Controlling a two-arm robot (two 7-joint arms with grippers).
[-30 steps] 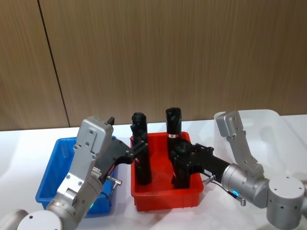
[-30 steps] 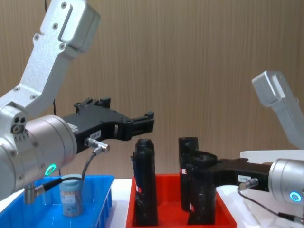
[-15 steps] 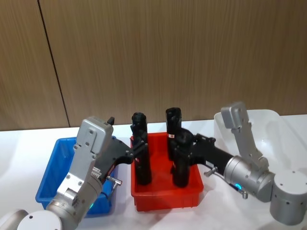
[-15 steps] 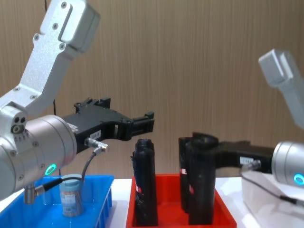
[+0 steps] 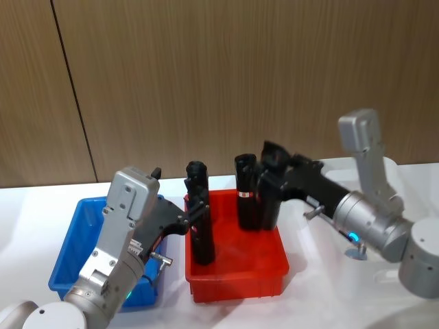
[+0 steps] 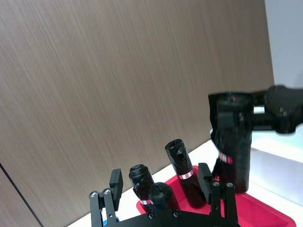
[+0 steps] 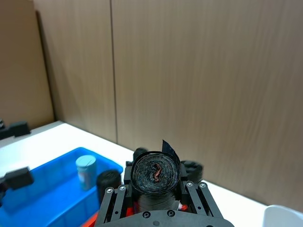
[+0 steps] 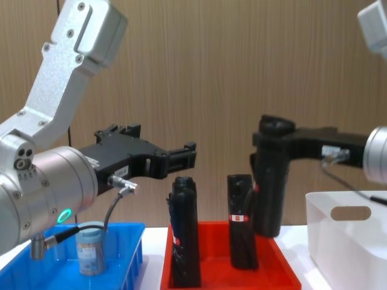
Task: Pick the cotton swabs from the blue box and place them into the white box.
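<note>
One cotton swabs jar (image 8: 90, 248) with a grey-blue lid stands in the blue box (image 8: 130, 229) at the left, and it appears again in the right wrist view (image 7: 86, 170). My left gripper (image 8: 188, 156) hangs open and empty above the gap between the blue box and the red tray. My right gripper (image 8: 273, 140) is shut on a tall black roll (image 8: 269, 193), held lifted above the red tray's right side. The white box (image 8: 338, 241) with an oval handle cut-out stands at the far right.
The red tray (image 5: 236, 288) sits between the two boxes, and three black rolls (image 8: 184, 241) (image 8: 240, 223) stand upright in it. A wooden wall closes off the back. The white table runs under everything.
My right gripper has lifted the black roll up out of the red tray. The left arm has stayed still.
</note>
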